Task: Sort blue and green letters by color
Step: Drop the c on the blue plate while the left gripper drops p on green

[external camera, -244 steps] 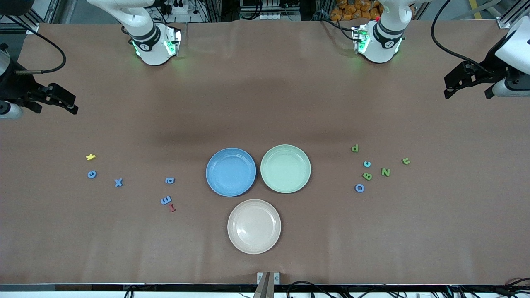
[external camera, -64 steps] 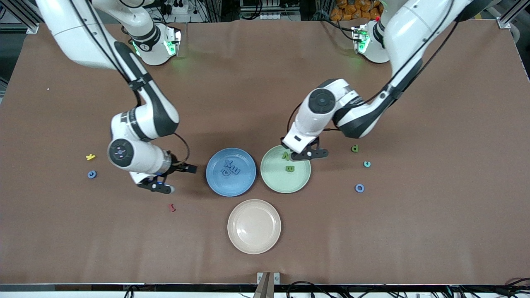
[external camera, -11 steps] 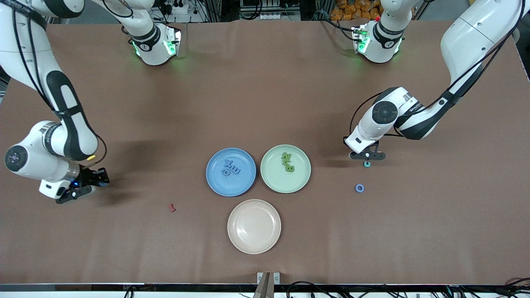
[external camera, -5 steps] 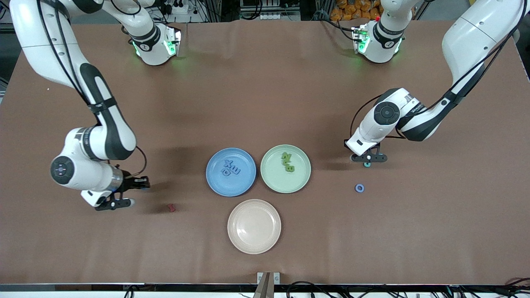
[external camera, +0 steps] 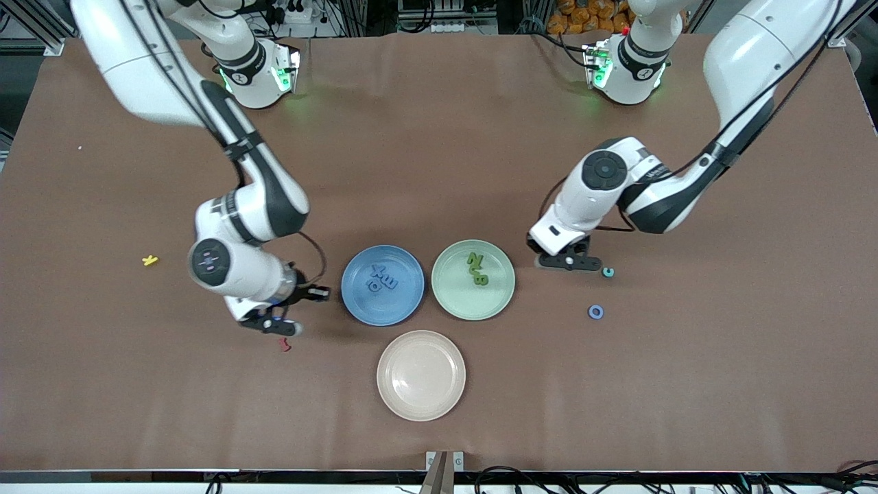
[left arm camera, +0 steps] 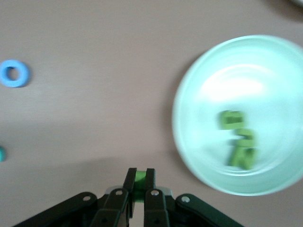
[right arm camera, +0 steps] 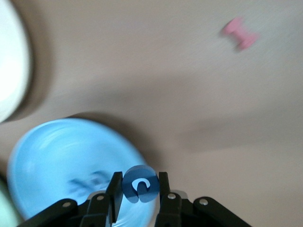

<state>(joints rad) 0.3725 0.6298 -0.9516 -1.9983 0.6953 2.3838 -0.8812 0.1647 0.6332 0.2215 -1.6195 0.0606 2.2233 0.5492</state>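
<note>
My right gripper (right arm camera: 137, 189) is clenched on a blue letter (right arm camera: 138, 184), over the counter (external camera: 439, 137) beside the blue plate (external camera: 357, 302), which lies toward the left arm's end from it. My left gripper (left arm camera: 140, 182) pinches a green letter (left arm camera: 139, 177); the green plate (external camera: 501, 302) lies just beside it, toward the right arm's end. Each arm is nearer its own plate.

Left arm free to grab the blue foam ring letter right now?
Probably not: the left end effector is shut on a green foam letter. The blue foam ring letter lies unobstructed on the table.
</note>
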